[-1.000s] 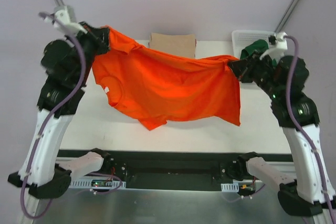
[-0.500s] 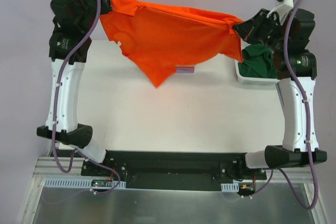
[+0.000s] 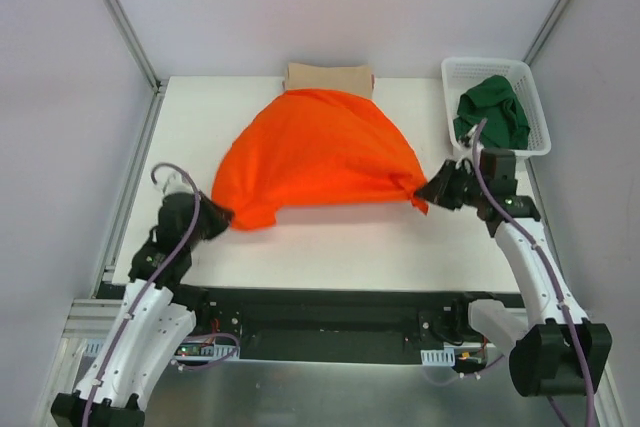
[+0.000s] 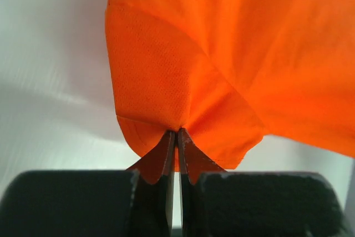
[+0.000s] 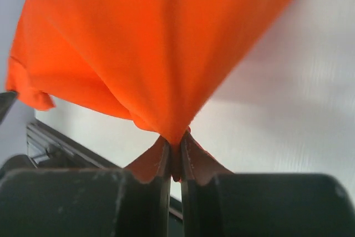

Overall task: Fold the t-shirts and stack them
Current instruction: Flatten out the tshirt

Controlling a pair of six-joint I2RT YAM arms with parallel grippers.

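The bright orange t-shirt [image 3: 320, 155] lies billowed in a dome over the middle of the white table [image 3: 340, 247]. My left gripper [image 3: 218, 217] is shut on its near left corner, low at the table's front left. My right gripper [image 3: 424, 195] is shut on the near right corner. In the left wrist view the cloth [image 4: 222, 59] runs into the closed fingertips [image 4: 176, 137]; the right wrist view shows the cloth [image 5: 144, 48] bunched between the fingertips [image 5: 175, 144]. A dark green t-shirt [image 3: 492, 112] sits in the basket. A beige folded t-shirt [image 3: 328, 77] peeks out behind the orange one.
The white mesh basket [image 3: 532, 105] stands at the table's back right corner. Frame posts run up the back left [image 3: 120, 17] and back right [image 3: 560, 7]. A black rail [image 3: 330, 312] lies along the table's near edge.
Both arms have swung down from high at the back to low at the front, bringing the orange t-shirt from hanging stretched in the air down onto the table.
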